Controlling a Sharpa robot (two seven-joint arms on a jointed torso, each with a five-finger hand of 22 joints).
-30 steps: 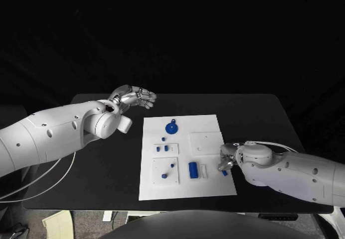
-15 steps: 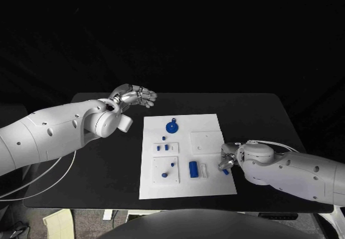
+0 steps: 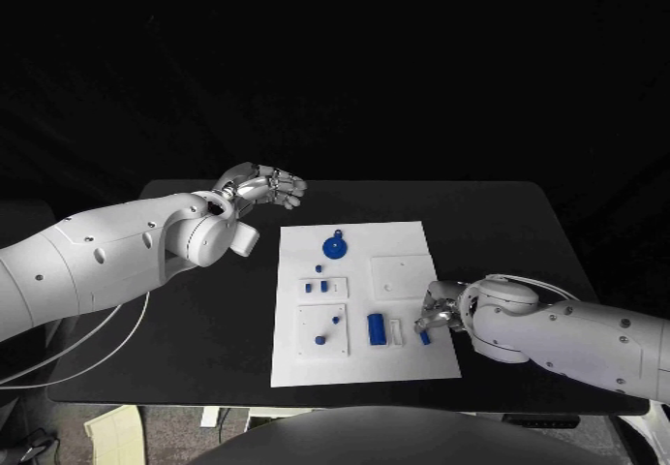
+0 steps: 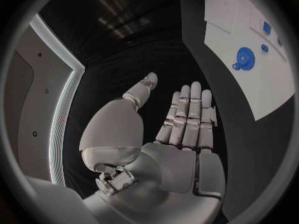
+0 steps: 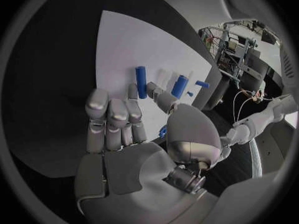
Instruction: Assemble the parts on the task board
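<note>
Now, from the head view, the white task board (image 3: 360, 300) lies in the middle of the black table (image 3: 517, 223), with a round blue part (image 3: 334, 248) near its far end, two small blue parts (image 3: 316, 286) in a raised plate at its left side, and a blue cylinder (image 3: 375, 329) standing out near its front. The left hand (image 3: 262, 186) hovers off the board's far left corner, over the table, fingers apart and holding nothing. The right hand (image 3: 437, 315) sits low at the board's right edge, just beside a small blue piece (image 3: 424, 338); whether it grips anything is hard to tell here. Over to the left wrist view: the left hand's fingers (image 4: 187, 117) are straight and spread, palm empty, the board well apart. And the right wrist view: the right hand (image 5: 134, 134) reaches over the board with bent fingers, a small blue piece (image 5: 162, 131) showing beside its thumb, touching or not, I cannot tell.
</note>
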